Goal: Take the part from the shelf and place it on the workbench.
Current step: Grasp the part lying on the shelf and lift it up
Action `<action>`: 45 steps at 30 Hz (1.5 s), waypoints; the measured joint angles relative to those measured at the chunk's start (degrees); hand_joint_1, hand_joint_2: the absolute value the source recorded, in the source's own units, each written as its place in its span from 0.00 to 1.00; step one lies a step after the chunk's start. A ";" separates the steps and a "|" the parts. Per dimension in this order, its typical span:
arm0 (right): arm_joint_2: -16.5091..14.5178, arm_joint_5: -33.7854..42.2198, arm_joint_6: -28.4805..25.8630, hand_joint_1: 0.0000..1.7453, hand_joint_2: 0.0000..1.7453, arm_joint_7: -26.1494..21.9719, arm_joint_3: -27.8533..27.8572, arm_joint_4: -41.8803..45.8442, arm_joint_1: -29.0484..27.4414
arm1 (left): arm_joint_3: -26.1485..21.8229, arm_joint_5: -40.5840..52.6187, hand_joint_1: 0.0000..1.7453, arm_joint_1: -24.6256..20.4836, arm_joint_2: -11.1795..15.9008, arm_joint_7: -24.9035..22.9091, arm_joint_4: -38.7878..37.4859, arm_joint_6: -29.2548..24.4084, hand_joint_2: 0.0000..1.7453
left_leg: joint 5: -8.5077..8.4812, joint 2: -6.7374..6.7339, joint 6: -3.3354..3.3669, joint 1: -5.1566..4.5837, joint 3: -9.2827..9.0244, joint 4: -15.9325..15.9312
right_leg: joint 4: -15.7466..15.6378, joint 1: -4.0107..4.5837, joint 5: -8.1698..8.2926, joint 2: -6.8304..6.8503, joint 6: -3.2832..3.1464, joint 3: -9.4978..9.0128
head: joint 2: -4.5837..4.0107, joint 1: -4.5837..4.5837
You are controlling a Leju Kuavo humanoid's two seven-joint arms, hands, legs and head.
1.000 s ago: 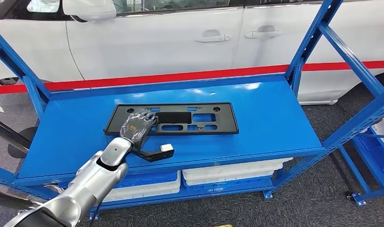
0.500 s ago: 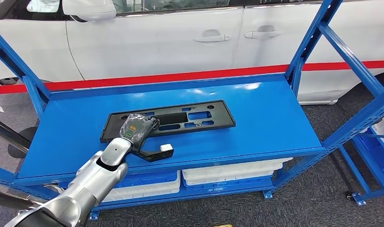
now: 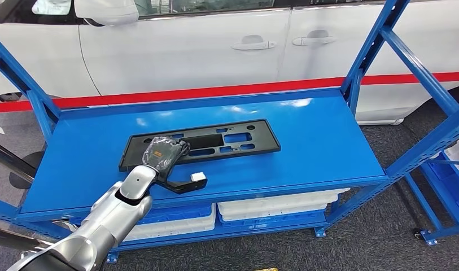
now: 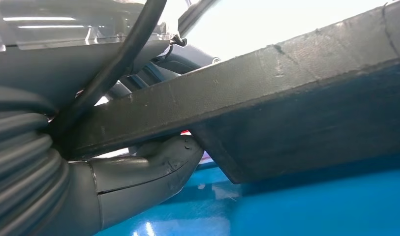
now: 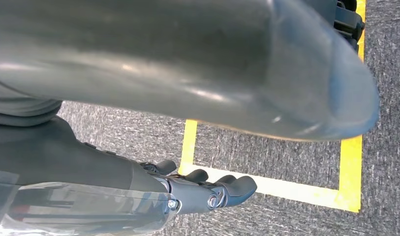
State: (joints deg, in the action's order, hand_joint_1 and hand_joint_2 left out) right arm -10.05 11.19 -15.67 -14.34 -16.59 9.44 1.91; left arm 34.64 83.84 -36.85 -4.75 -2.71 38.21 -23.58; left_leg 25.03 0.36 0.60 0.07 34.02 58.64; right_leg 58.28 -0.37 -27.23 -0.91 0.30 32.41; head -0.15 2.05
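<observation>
The step in hand is the pick-up: the part (image 3: 200, 143), a long flat black plastic frame with cut-outs, is gripped at one end but not yet carried off the shelf (image 3: 328, 141). It lies across the middle of the blue shelf top, slightly askew, its left end toward the front-left corner and its right end angled toward the back edge.

The left hand (image 3: 162, 152) sits over the left end of the part. In the left wrist view the thumb (image 4: 158, 164) is tucked under the part's rim while the rest of the hand lies over the top, so the hand is pinching that end. There the held end looks raised a little off the blue surface; whether the far end is clear of the shelf cannot be told.

The right hand (image 5: 207, 191) hangs by the robot's side over grey carpet with yellow floor tape, its fingers loosely curled in and holding nothing.

Next, as I judge it, the move calls for lifting the part fully clear, keeping the long unsupported end from dragging or swinging into the shelf's blue uprights, then turning toward the workbench. A grip at one end of so long a piece may let it droop or twist.
</observation>
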 joint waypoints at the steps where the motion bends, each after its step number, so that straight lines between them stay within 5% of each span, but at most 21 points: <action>1: 0.00 0.00 0.00 0.00 0.00 0.00 0.00 0.00 0.00 | -0.07 0.00 1.00 0.01 0.00 0.00 0.00 0.00 1.00 | 0.00 0.00 0.00 0.00 0.00 0.00 | 0.00 0.00 0.00 0.00 0.00 0.00 | 0.00 0.00; 33: 0.00 0.20 -1.54 0.00 0.00 -0.58 0.02 0.00 -0.01 | -1.90 -1.64 1.00 1.03 -0.01 0.57 2.74 0.73 1.00 | 0.00 0.00 0.00 0.00 -0.01 0.00 | 0.00 0.00 0.00 0.00 0.00 0.00 | 0.00 0.00; 45: 0.00 0.40 -2.82 0.00 0.00 -0.61 0.22 0.00 -0.11 | -1.97 4.78 1.00 6.75 1.61 -2.56 24.38 -5.61 1.00 | -0.02 0.00 0.04 -0.01 0.38 0.01 | 0.01 0.00 -0.01 0.02 0.01 0.38 | 0.00 0.00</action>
State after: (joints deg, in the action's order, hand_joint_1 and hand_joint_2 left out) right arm -10.05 11.59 -18.49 -14.95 -16.37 9.44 1.80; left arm 32.67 88.63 -30.10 -3.14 -5.27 62.59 -29.20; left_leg 25.01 0.36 0.64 0.07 34.40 58.65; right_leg 58.30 -0.37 -27.23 -0.89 0.31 32.79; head -0.15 2.05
